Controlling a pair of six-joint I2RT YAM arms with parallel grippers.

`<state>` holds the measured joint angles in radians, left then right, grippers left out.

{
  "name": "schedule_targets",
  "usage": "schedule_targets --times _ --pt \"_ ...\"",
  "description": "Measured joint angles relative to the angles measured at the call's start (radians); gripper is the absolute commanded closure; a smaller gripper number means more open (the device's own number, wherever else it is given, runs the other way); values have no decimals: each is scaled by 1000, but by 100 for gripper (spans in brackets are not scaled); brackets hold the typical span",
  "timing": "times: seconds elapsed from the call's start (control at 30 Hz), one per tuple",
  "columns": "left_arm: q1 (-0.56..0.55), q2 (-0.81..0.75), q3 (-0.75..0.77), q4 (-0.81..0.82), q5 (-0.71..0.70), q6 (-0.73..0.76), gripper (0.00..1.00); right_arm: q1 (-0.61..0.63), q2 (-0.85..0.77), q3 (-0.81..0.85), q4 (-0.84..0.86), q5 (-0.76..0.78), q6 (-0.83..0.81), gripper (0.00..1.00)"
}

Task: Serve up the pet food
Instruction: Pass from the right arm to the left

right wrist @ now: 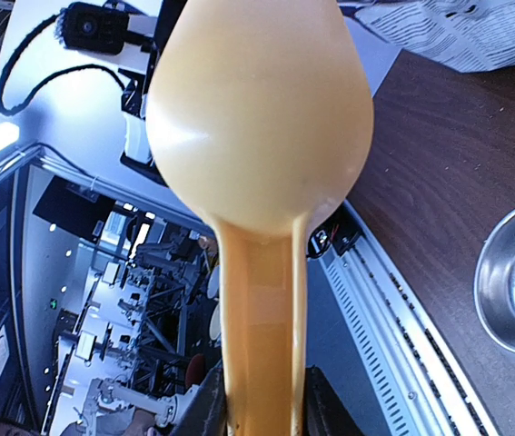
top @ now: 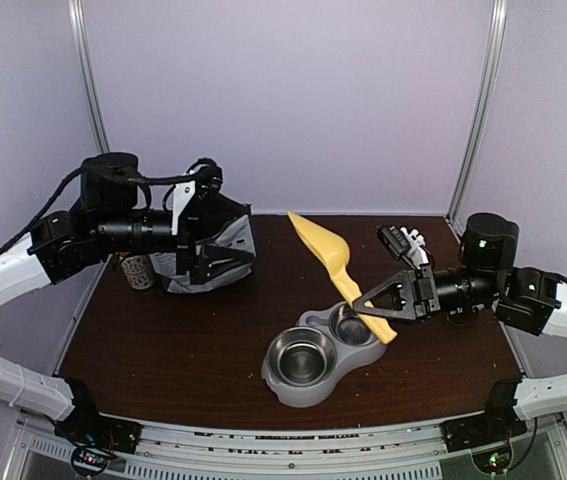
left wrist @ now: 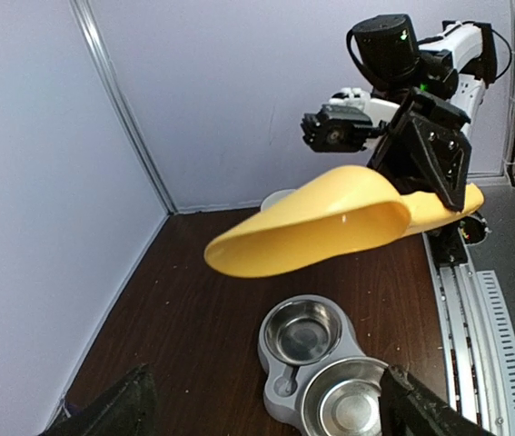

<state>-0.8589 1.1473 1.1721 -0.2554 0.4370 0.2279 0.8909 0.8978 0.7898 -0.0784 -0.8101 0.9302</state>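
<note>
Plainly, the right tool (top: pixel 368 302) is clamped on the flat handle of the yellow plastic scoop (top: pixel 325 250), close to the handle's end. The long hollow therefore stands far out from the grip, raised and tilted over the worktop. We judge that the first risk: once loaded, the scoop could pivot in so narrow a hold and spill pellets sideways.

The left tool (top: pixel 225 243) has its jaws wide apart right by the crumpled white printed bag (right wrist: pixel 457 36) at the back left, gripping nothing that we can see. If the bag is not steadied, we expect the scoop to shove it along or topple it instead of digging in.

Of the pet food itself we see none. The scoop's hollow shows bare yellow, and both steel bowls of the grey plastic double feeder (top: pixel 293 392) are bare too, so we take it the kibble lies hidden inside the bag.

The feeder sits just below the scoop handle on the dark brown wooden worktop (top: pixel 163 340). A low swing toward the bag or back could knock it, and a hasty pour into the smaller bowl (top: pixel 348 325) would scatter pellets over its rim.
</note>
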Motion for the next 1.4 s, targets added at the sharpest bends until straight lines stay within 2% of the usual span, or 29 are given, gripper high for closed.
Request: schedule_targets --times 0.13,0.3,0.5,0.6,0.77,0.9,1.1,1.27,1.3,1.4 --pt "-5 44 56 2 85 -24 15 18 15 0 60 -55 46 95" --pt "-7 69 84 0 153 -43 22 48 39 0 127 -105 87 94" --pt "-16 91 110 -10 181 -45 40 85 82 2 173 -143 114 94" --pt "-18 91 110 -22 187 -47 54 92 92 3 182 -155 119 94" --pt "-18 94 112 -48 198 -38 68 94 96 5 200 -160 125 95" --pt "-18 98 113 -62 202 -31 73 98 97 5 210 -162 129 94" --pt "-18 98 113 -63 202 -26 74 98 97 5 211 -163 133 94" --pt "-18 97 113 -63 201 -24 68 100 105 5 211 -163 139 94" --pt "-18 97 113 -63 201 -24 69 100 107 5 211 -163 140 94" --pt "-18 97 113 -63 202 -25 82 101 111 5 211 -163 143 94"
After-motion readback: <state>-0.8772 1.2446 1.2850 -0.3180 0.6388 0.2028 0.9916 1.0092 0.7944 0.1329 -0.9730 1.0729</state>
